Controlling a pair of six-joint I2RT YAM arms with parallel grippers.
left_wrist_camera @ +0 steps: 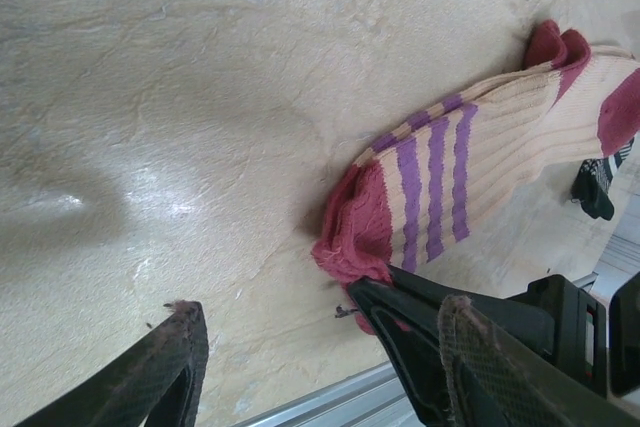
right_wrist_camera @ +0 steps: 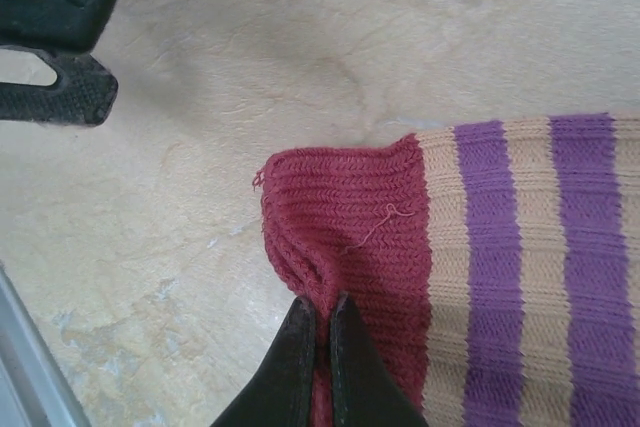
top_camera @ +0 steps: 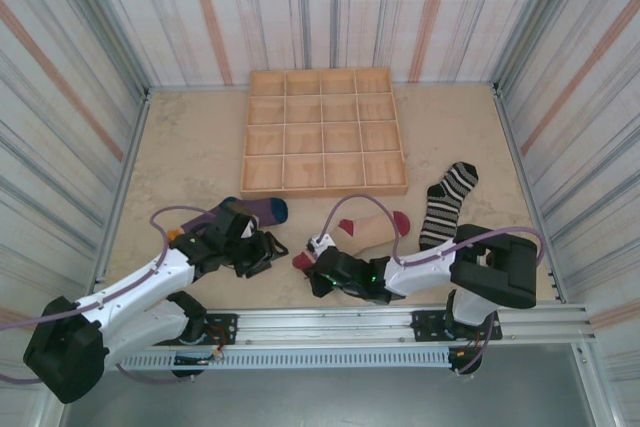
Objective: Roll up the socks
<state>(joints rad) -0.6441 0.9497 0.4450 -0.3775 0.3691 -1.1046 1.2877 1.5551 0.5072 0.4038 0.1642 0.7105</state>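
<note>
Tabletop [top_camera: 190,147] bears three socks [top_camera: 447,202]; right end effector [right_wrist_camera: 318,305] pinches the peach sock [left_wrist_camera: 470,172], left end effector [top_camera: 266,251] stands spread.

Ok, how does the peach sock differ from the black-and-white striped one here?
Colour: the peach sock has a dark-red cuff, toe and heel with purple stripes; the striped sock is black and white throughout.
Handling: the right gripper pinches the peach sock's cuff edge; the striped sock lies untouched.
Pose: the peach sock lies crosswise near the arms; the striped sock runs lengthwise to its right.
Both lie flat and unrolled on the table.
</note>
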